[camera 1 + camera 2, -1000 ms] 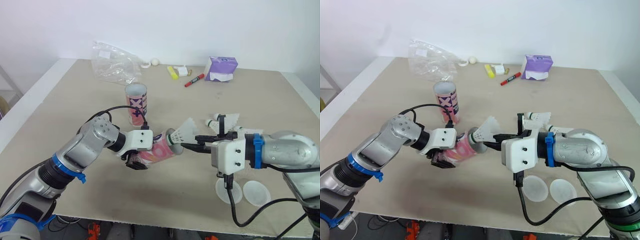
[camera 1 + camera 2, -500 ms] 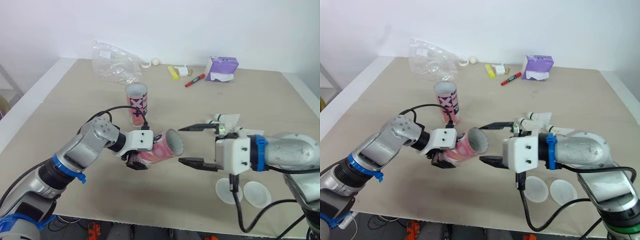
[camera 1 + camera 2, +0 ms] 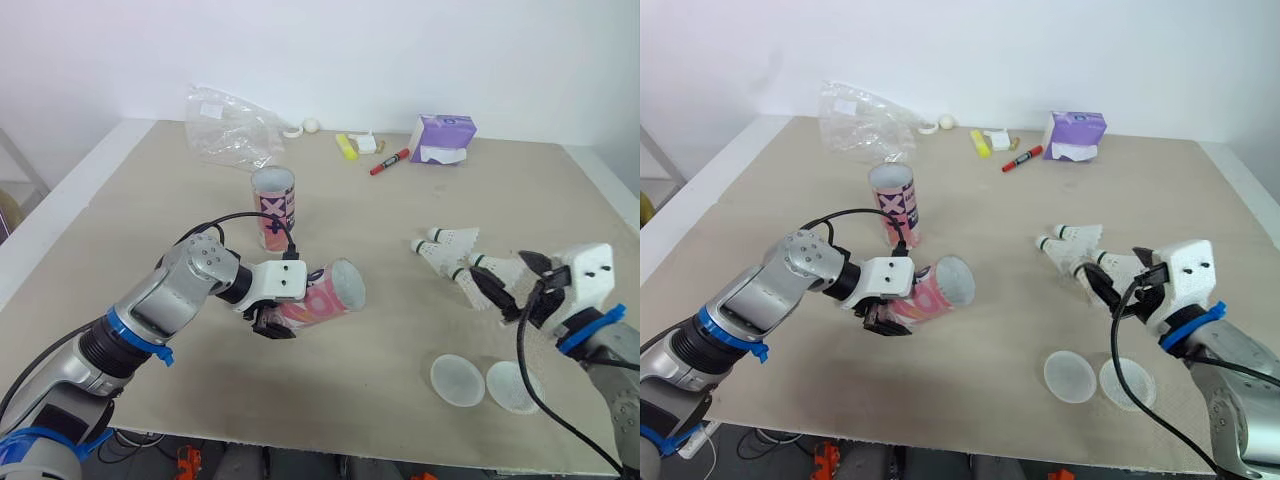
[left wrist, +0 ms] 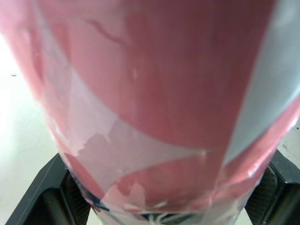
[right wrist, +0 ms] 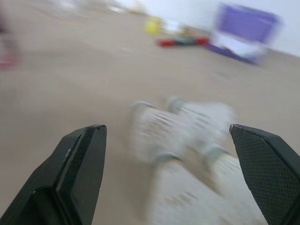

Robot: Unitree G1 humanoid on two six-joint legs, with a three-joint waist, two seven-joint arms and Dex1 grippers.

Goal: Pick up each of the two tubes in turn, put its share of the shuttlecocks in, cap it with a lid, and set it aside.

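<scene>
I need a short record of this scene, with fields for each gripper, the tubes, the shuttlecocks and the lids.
left gripper: shut on held tube, tilted, uncapped
right gripper: open, facing the shuttlecocks
second tube: upright on table, uncapped
shuttlecocks: loose on table, by right gripper
lids: two, flat near table's front edge

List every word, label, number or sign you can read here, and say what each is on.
"X": large dark mark on the standing tube; print below it too small to read.
On the held tube in the left hand: pink pattern, no readable text.
White label on the purple box: too small to read.
White label on the plastic bag: too small to read.
On the red marker: nothing readable.
</scene>
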